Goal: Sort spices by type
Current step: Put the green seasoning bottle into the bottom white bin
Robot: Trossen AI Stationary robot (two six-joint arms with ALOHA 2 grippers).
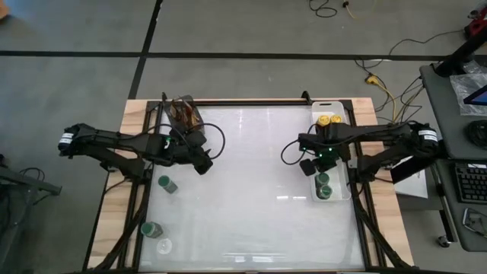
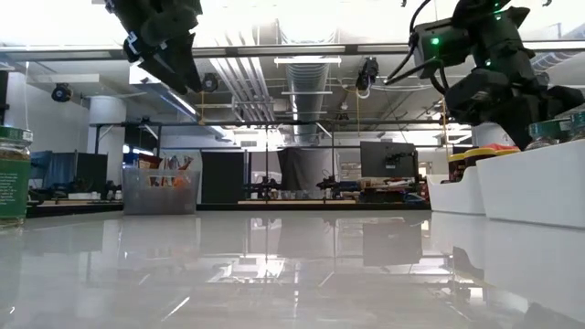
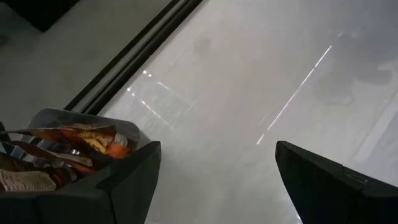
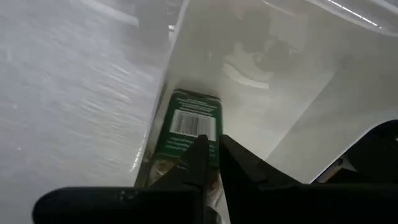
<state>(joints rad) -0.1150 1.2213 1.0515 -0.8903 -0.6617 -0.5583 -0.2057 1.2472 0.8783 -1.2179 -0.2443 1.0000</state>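
Two green-lidded spice jars (image 1: 166,183) (image 1: 152,228) stand on the table's left half. Two more (image 1: 324,186) sit in the nearer white tray (image 1: 346,190), and yellow-lidded jars (image 1: 329,120) sit in the farther tray (image 1: 338,106). My right gripper (image 4: 211,155) is shut and points down over the nearer tray's far end, just above a green-labelled jar (image 4: 189,124) that lies against the tray wall. My left gripper (image 3: 217,186) hangs open above the table's left half (image 1: 204,164), with nothing between its fingers. My right gripper's shut fingertips (image 4: 200,152) stand right at the green-labelled jar's side (image 4: 186,140), coming from above. I cannot tell whether they touch it. The jar rests in the tray, against its wall.
A grey square cup of wrapped snack packets (image 1: 185,114) stands at the far left, close to my left gripper. A clear jar (image 1: 163,245) stands near the front left edge. The wide middle of the white table (image 1: 251,175) holds nothing.
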